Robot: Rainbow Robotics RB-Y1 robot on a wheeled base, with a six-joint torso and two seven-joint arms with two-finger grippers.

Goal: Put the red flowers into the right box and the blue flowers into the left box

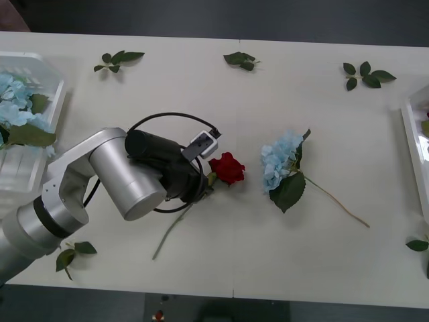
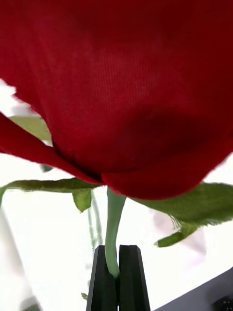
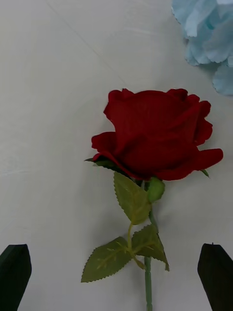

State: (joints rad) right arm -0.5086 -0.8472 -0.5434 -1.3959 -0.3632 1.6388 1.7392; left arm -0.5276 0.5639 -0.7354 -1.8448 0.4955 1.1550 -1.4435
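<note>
One red flower (image 1: 228, 168) lies mid-table, its stem running toward the near edge. My left gripper (image 3: 115, 252) hovers over it, open, with the black fingers on either side of the stem and leaves below the bloom (image 3: 155, 138). My right gripper (image 2: 116, 265) is shut on the green stem of a second red flower (image 2: 116, 92), whose bloom looms close above the fingers. A blue flower (image 1: 280, 161) with a big leaf lies just right of the table rose. The left box (image 1: 59, 84) at the far left holds blue flowers (image 1: 15, 100). The right box (image 1: 412, 134) shows its rim at the right edge.
Loose green leaf sprigs lie along the far side (image 1: 117, 60) (image 1: 241, 60) (image 1: 367, 74), near the front left (image 1: 74, 253) and at the right edge (image 1: 419, 245). The left arm's silver forearm (image 1: 120, 174) and a black cable loop over the table left of the rose.
</note>
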